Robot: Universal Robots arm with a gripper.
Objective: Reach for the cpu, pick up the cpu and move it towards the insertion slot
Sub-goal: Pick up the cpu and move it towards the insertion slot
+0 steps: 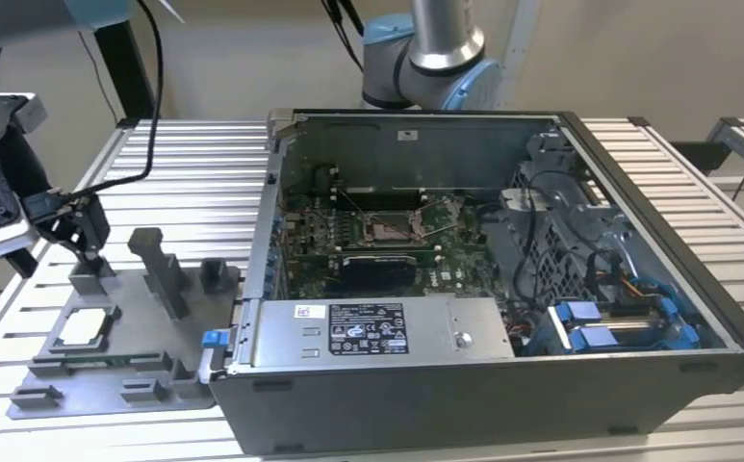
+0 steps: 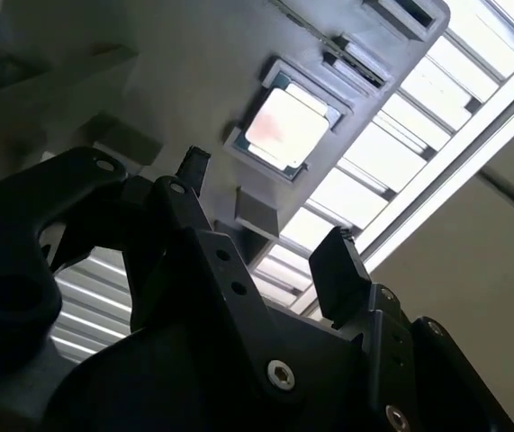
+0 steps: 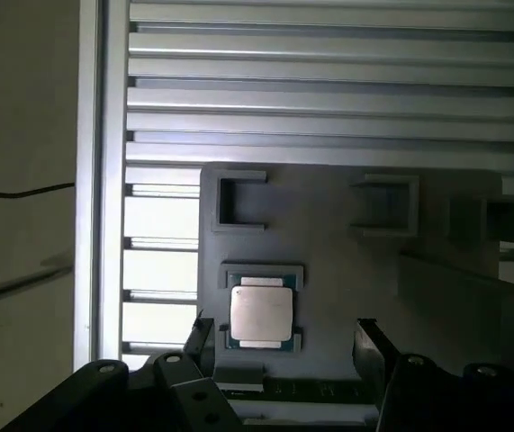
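The gripper [image 2: 264, 202] hangs wide open, empty, short of the cpu [image 2: 288, 129] (seated in its grey fixture [image 3: 329, 261]); an off-centre approach could jam a finger against the fixture.

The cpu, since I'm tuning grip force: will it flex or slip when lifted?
Probably stiff: the cpu is a flat square with a metal-looking top. Likely light, being thin. Its low edges, framed by the grey fixture, may slip.

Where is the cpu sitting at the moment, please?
The cpu lies in its square seat on the grey fixture plate, at the exterior view's left of the open computer case; the open gripper hangs over it, not touching.
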